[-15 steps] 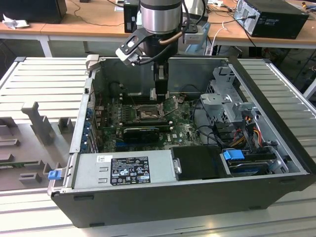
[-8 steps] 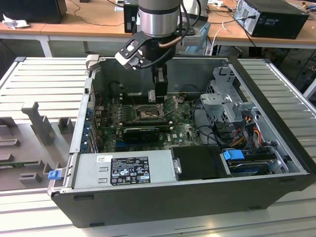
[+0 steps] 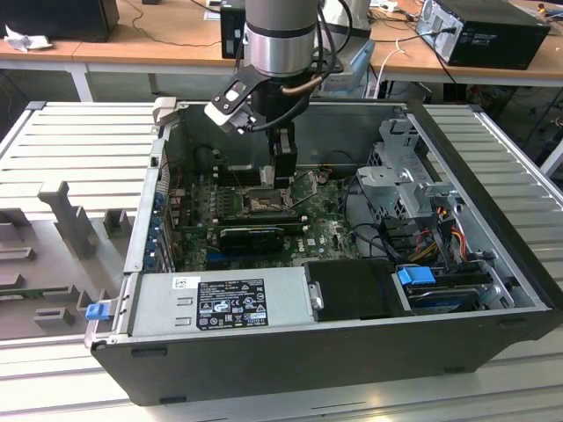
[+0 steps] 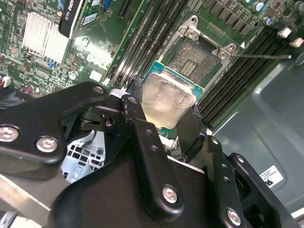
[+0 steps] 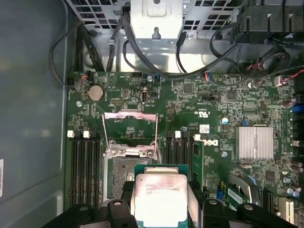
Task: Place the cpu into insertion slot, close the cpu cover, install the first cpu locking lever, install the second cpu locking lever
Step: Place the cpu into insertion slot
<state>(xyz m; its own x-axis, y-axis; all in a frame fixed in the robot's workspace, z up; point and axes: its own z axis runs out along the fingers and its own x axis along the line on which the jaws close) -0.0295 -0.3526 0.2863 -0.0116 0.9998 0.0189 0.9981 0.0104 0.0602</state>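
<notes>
The cpu [image 5: 159,199] [image 4: 164,95] sits pinched between the two black fingers [image 5: 118,209] of the gripper [image 5: 159,211] [image 4: 166,111] [image 3: 281,176], its pale metal face turned up towards both wrist views and its green edge peeking out along the far side. The claw is closed on the chip, one finger on each side of it. The chip is up above the green circuit board [image 5: 213,109], just beside the insertion slot [image 5: 118,173] [image 4: 197,59] [image 3: 262,202] and overlapping its near edge; it is not seated in it. The socket's dark recessed centre lies bare. The cpu cover [image 5: 130,126] stands swung open on the far side of the socket, a thin silvery frame with its window showing the board behind. In the second wrist view a thin metal rod [image 4: 261,56] reaches out sideways from the socket's corner. Long black ram slots [image 5: 85,166] run along both sides of the socket, and a ribbed silver heatsink [image 5: 255,142] sits well apart. In the exterior view the arm [image 3: 280,35] comes straight down into the open computer case [image 3: 352,352], with the grey power supply [image 3: 220,303] along the near wall
</notes>
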